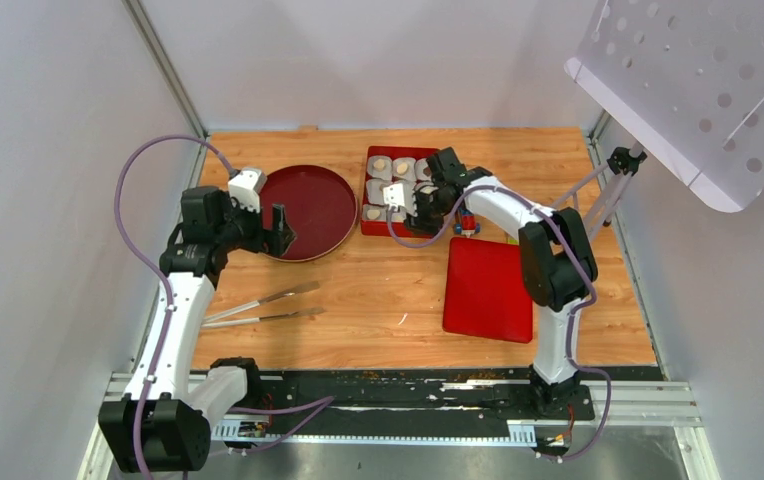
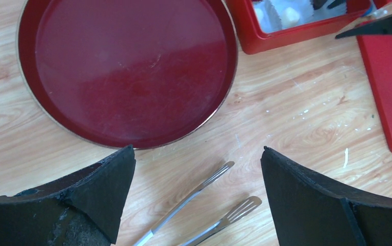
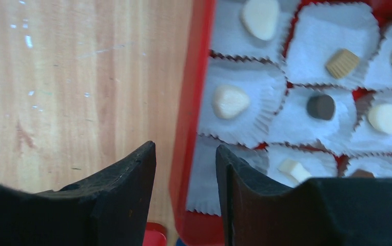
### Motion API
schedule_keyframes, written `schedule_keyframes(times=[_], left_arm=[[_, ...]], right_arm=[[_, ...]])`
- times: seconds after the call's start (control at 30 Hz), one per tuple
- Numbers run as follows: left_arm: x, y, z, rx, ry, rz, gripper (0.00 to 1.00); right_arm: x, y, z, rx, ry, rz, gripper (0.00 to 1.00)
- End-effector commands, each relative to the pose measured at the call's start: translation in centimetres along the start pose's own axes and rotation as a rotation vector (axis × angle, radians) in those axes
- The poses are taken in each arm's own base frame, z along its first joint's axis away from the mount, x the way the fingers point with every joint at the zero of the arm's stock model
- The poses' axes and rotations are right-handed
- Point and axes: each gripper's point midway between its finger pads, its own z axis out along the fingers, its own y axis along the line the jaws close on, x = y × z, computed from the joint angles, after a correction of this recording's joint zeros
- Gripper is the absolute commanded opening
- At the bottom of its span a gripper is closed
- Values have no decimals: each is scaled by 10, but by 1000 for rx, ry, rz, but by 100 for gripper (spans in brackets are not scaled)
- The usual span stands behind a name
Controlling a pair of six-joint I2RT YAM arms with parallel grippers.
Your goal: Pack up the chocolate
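Worktop [image 1: 378, 300]: wood, walled in on three sides.

Red box [image 3: 194, 92] sits at the far edge of the worktop, about mid-width. It is lined with white crinkled paper cups [image 3: 332, 31] in rows.

The chocolate is in the box, one piece per cup as far as the right wrist view shows:
- cream heart-shaped piece [image 3: 230, 101] in the row next to the box wall
- second cream piece [image 3: 260, 18] beside it
- tan ridged piece [image 3: 342, 62]
- dark brown round piece [image 3: 320, 106]
- pale round piece [image 3: 385, 118]
- further pale pieces at the picture's edge, partly cut off

Right gripper [image 3: 185, 146]: over the box, jaws part-way apart. One finger is over bare wood outside the wall and the other is over the cups inside, so the wall runs between them. Wood shows between the outer finger and the wall, and nothing is clamped.

Left gripper [image 2: 197, 149]: jaws spread wide and holding nothing. It hangs over the worktop just off the near rim of the round dark-red tray [image 2: 132, 77], which lies toward the far left corner.

Metal tongs [image 1: 293, 291] lie flat on the left half, nearer the front edge than the tray, tips pointing right.

Flat red lid [image 1: 488, 290] lies on the right half toward the near edge, apart from the box.
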Motion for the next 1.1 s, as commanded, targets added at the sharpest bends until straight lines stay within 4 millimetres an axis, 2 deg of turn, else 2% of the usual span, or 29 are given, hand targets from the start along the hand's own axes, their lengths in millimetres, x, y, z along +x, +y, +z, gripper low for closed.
schedule_keyframes(times=[0.0, 0.13, 0.37, 0.53, 0.6, 0.67, 0.73, 0.83, 0.9, 0.93, 1.07], left_arm=[[-15, -12, 4, 84, -55, -15, 98], [-22, -15, 7, 101, -79, -50, 96], [-34, -16, 15, 117, -102, -136, 97], [-34, -17, 20, 133, -98, -143, 97], [-32, -18, 21, 141, -97, -145, 97], [-32, -17, 22, 136, -98, -145, 97], [-31, -15, 23, 128, -95, -147, 99], [-35, -14, 22, 124, -97, -126, 100], [-38, -13, 21, 120, -100, -100, 100], [-39, -13, 21, 118, -99, -82, 100], [-46, -12, 21, 114, -90, -22, 100]], right_arm=[[-15, 28, 4, -88, -15, -98, 43], [-22, 63, 1, -148, -5, -132, 37], [-41, 108, -12, -174, -25, -170, 32], [-50, 133, -24, -196, -47, -172, 30], [-55, 140, -30, -192, -62, -165, 31], [-59, 142, -40, -161, -74, -142, 39], [-64, 134, -50, -87, -71, -101, 48], [-72, 124, -78, 7, -79, -56, 53], [-69, 129, -98, 27, -77, -44, 55], [-64, 138, -105, 11, -65, -46, 54], [-26, 198, -122, -141, 35, -56, 45]])
